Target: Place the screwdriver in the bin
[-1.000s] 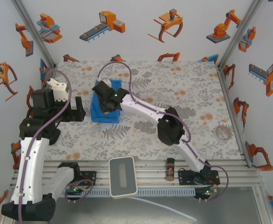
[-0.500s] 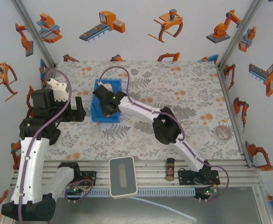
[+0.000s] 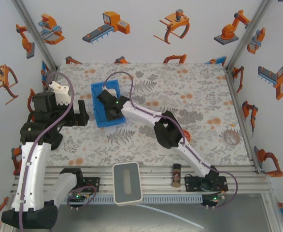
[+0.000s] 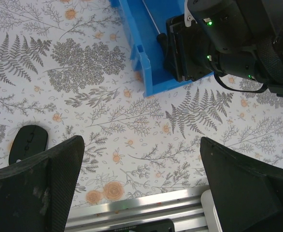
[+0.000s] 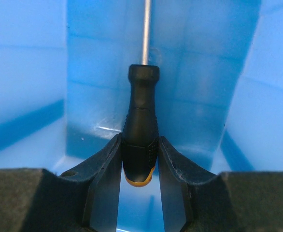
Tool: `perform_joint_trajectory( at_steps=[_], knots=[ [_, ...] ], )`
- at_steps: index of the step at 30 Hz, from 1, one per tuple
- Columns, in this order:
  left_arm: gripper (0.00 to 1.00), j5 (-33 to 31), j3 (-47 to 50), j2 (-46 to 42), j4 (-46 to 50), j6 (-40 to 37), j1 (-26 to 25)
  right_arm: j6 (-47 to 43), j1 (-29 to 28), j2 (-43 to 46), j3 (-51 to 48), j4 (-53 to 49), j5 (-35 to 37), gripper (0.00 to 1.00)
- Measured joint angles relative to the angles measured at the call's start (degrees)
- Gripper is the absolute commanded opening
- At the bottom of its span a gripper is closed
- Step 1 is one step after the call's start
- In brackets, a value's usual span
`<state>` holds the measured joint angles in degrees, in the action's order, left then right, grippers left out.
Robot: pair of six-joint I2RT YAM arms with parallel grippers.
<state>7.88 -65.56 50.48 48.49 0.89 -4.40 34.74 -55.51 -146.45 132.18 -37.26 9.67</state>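
Observation:
The blue bin (image 3: pixel 100 93) stands left of the table's middle. My right gripper (image 3: pixel 111 109) reaches down inside it. In the right wrist view that gripper (image 5: pixel 140 159) is shut on the screwdriver (image 5: pixel 140 125), pinching the black handle just above its orange end. The thin shaft (image 5: pixel 145 29) points away along the bin's blue floor (image 5: pixel 190 96). The left wrist view shows the bin (image 4: pixel 140 58) with the shaft (image 4: pixel 151 20) inside it. My left gripper (image 4: pixel 140 162) is open over bare tablecloth, left of the bin (image 3: pixel 78 116).
A small brown spice jar (image 3: pixel 176 174) and a white flat device (image 3: pixel 127 182) lie on the metal rails at the near edge. A clear round object (image 3: pixel 231 137) sits at the far right. A black oval object (image 4: pixel 28 143) lies left of my left gripper.
My right gripper has sunk lower into the bin and shifted slightly towards me, its elbow swinging left. The bin has turned a little, showing more of its back wall. The left arm is still.

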Motion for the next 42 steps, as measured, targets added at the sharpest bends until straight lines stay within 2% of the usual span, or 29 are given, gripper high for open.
perform_joint_trajectory(
  at_steps=[8,26,42],
  knots=[
    [0.97,0.1,0.0,0.0,0.0,0.0,0.1,0.4,0.0,-0.3,0.2,0.3,-0.3,0.3],
    [0.97,0.1,0.0,0.5,0.0,0.0,0.3,1.3,0.0,-0.6,0.7,0.7,-1.3,0.46],
    [0.97,0.1,0.0,0.5,0.0,0.0,0.5,1.2,0.0,-0.5,2.6,0.0,-0.6,0.52]
  ],
)
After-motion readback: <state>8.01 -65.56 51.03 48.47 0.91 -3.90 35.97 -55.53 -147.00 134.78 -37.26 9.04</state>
